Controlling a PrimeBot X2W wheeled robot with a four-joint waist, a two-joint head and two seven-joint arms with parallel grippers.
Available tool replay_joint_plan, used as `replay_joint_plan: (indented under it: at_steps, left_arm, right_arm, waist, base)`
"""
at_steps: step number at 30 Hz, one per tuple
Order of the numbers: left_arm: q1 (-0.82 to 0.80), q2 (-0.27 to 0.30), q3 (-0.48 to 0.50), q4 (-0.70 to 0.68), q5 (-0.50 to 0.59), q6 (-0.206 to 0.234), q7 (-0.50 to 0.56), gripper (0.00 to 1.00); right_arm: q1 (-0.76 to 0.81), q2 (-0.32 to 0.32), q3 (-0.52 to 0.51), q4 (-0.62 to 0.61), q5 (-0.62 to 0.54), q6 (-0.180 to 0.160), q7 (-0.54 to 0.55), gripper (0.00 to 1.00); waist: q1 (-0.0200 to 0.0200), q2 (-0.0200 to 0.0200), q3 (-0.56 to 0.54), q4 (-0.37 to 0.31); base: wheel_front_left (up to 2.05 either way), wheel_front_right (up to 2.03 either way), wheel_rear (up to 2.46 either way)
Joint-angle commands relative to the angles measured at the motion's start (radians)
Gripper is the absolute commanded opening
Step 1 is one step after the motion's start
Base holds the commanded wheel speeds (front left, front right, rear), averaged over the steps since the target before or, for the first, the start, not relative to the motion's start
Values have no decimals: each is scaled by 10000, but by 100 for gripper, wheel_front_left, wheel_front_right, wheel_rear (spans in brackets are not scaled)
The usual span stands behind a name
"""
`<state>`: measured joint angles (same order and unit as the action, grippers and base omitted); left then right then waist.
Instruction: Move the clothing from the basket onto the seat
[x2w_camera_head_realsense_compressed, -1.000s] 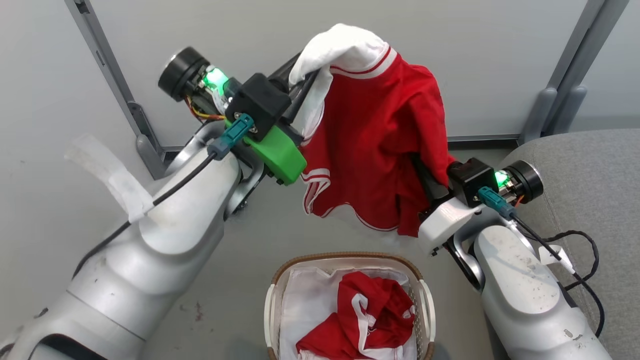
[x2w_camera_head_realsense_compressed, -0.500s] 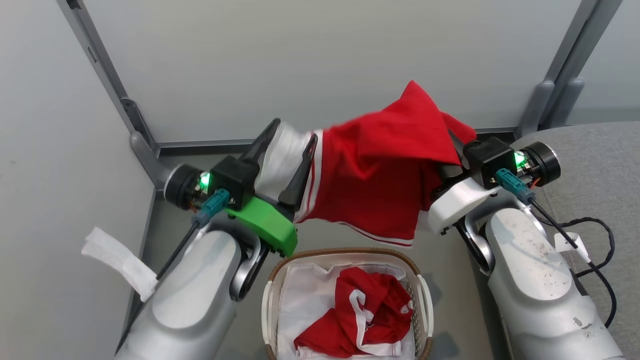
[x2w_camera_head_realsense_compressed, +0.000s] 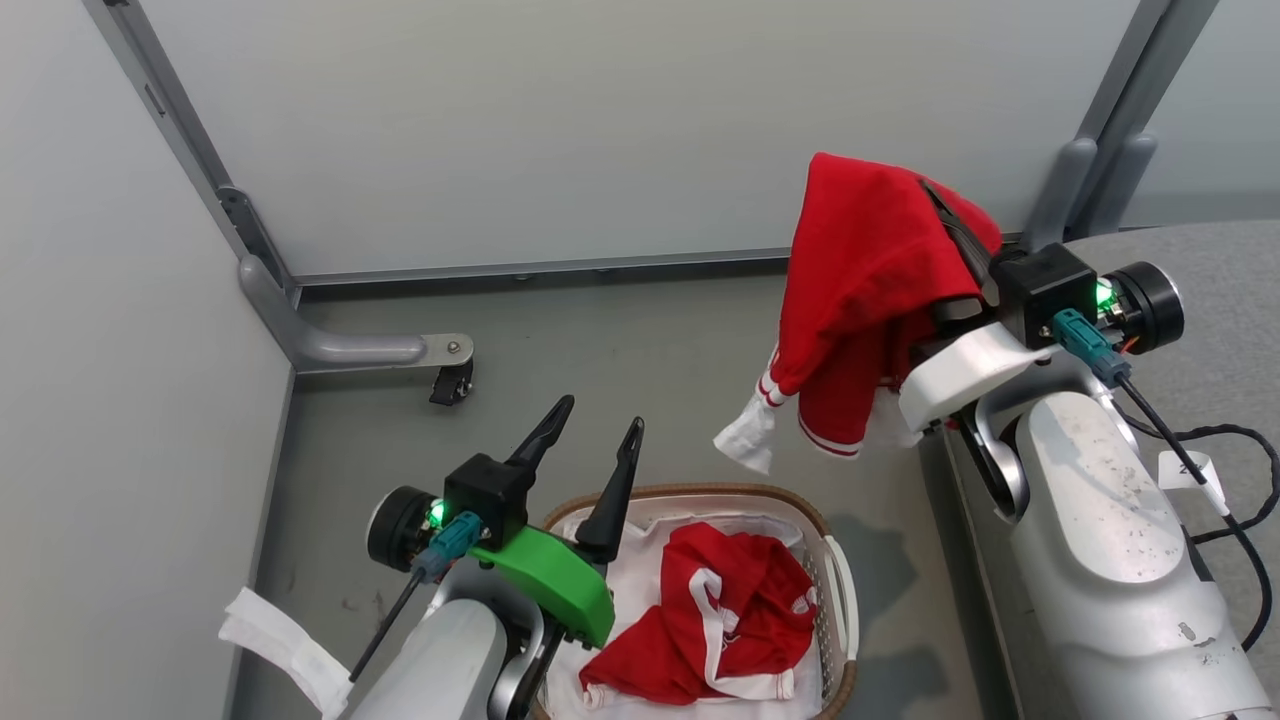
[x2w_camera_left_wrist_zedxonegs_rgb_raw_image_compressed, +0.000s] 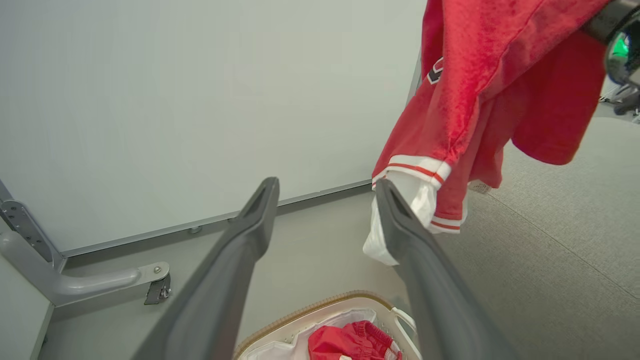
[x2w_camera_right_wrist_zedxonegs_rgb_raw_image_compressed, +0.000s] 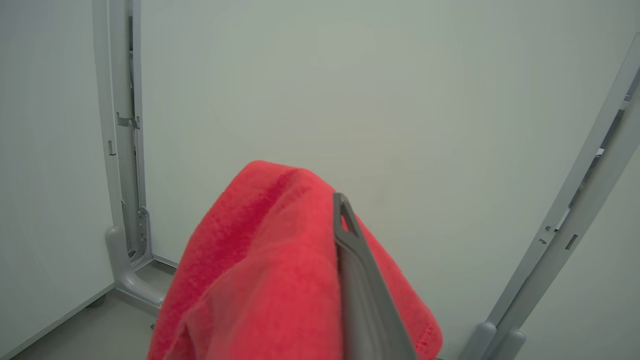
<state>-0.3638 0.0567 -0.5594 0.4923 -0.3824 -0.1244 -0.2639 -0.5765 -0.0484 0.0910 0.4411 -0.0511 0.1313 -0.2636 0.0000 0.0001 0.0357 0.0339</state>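
A red garment (x2w_camera_head_realsense_compressed: 860, 300) with white trim hangs from my right gripper (x2w_camera_head_realsense_compressed: 925, 185), which is shut on its fabric at the upper right, beside the grey seat (x2w_camera_head_realsense_compressed: 1220, 270). In the right wrist view the cloth (x2w_camera_right_wrist_zedxonegs_rgb_raw_image_compressed: 260, 280) drapes over the gripper (x2w_camera_right_wrist_zedxonegs_rgb_raw_image_compressed: 335, 200). My left gripper (x2w_camera_head_realsense_compressed: 602, 412) stands open and empty just above the far left rim of the basket (x2w_camera_head_realsense_compressed: 700, 492). A second red garment (x2w_camera_head_realsense_compressed: 720, 620) lies crumpled on the basket's white liner. The left wrist view shows the open gripper (x2w_camera_left_wrist_zedxonegs_rgb_raw_image_compressed: 326, 182), the hanging garment (x2w_camera_left_wrist_zedxonegs_rgb_raw_image_compressed: 480, 90), the basket (x2w_camera_left_wrist_zedxonegs_rgb_raw_image_compressed: 320, 307) and the seat (x2w_camera_left_wrist_zedxonegs_rgb_raw_image_compressed: 560, 260).
Pale partition panels close off the back and left. A grey wheeled foot (x2w_camera_head_realsense_compressed: 350, 350) with a caster (x2w_camera_head_realsense_compressed: 448, 385) lies on the floor at the left corner. A grey post (x2w_camera_head_realsense_compressed: 1090, 170) stands behind the seat. A black cable (x2w_camera_head_realsense_compressed: 1230, 440) loops beside my right forearm.
My left gripper opened, let go of the garment's white end and dropped towards the basket. The right gripper carried the garment to the right, towards the seat. The camera also shifted.
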Motion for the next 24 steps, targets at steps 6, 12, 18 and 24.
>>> replay_joint_plan:
  at_steps: [6,12,18,24]
  left_arm:
    - [361,-43,147,-194,199,-62,-9,100]
    - [378,-58,-8,-472,289,-77,-9,100]
    - [395,-54,-136,-812,181,-80,-9,100]
    - [314,-51,-220,-927,280,-80,-9,100]
  right_arm:
    - [-49,-40,-301,-113,-139,-12,-17,0]
    - [-140,-37,-486,-142,-183,-10,-17,0]
    - [-135,-93,-620,-231,-245,-12,-17,0]
    - [-39,-146,-679,-290,-220,-12,-17,0]
  waist:
    - [0,-1,177,-183]
    - [0,-1,320,-592]
    - [0,-1,472,-1507]
    - [0,-1,724,-2715]
  base:
    - [0,0,0]
    - [0,0,0]
    - [0,0,0]
    - [0,0,0]
